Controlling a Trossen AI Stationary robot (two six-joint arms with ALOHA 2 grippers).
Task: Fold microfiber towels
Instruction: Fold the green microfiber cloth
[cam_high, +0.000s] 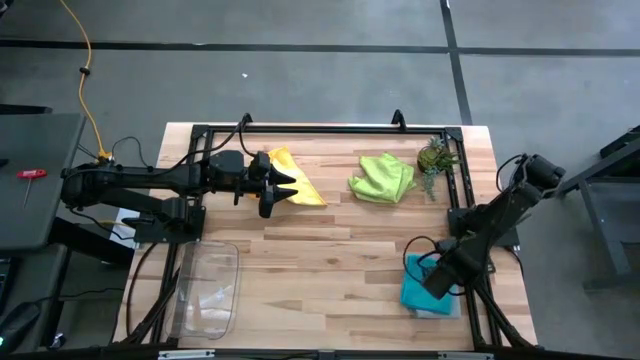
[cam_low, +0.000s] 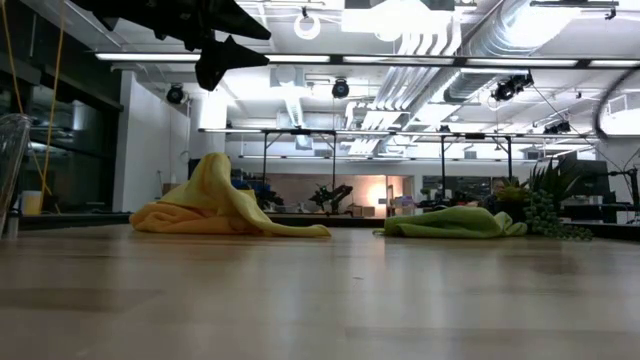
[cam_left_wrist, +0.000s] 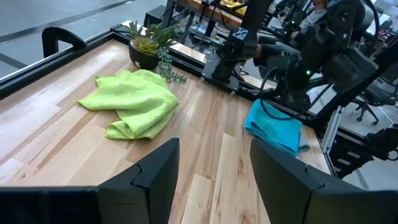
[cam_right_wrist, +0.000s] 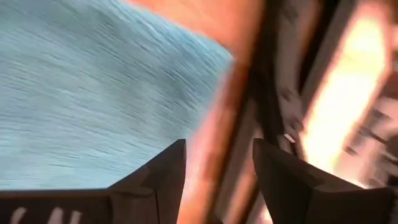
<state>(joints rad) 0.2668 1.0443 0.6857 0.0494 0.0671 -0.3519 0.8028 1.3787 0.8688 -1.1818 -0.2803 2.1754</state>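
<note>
Towels are what we are folding, and we can see four of them on the wooden table, which is the biggest thing before us. Along its near left edge lies a clear plastic tray, well away from both pincers.

The left pincer hangs above the table with its fingers parted and nothing between them; the yellow towel lies rumpled directly beneath and just beyond its tips. Farther ahead of that pincer sits the green towel, crumpled in a loose heap, with a small plant just past it at the table's far edge.

The right pincer is down low at the near right corner, right over the teal towel, which looks flattened into a compact rectangle. In the right wrist view its fingers stand apart with the teal cloth close beneath and nothing pinched, so we judge it released.

We expect these cloths to be light, soft and limp, sagging from any hold and dragging on the wood. We would pinch a corner or hem, and for the yellow one the pointed corner nearest the left pincer looks easiest.
</note>
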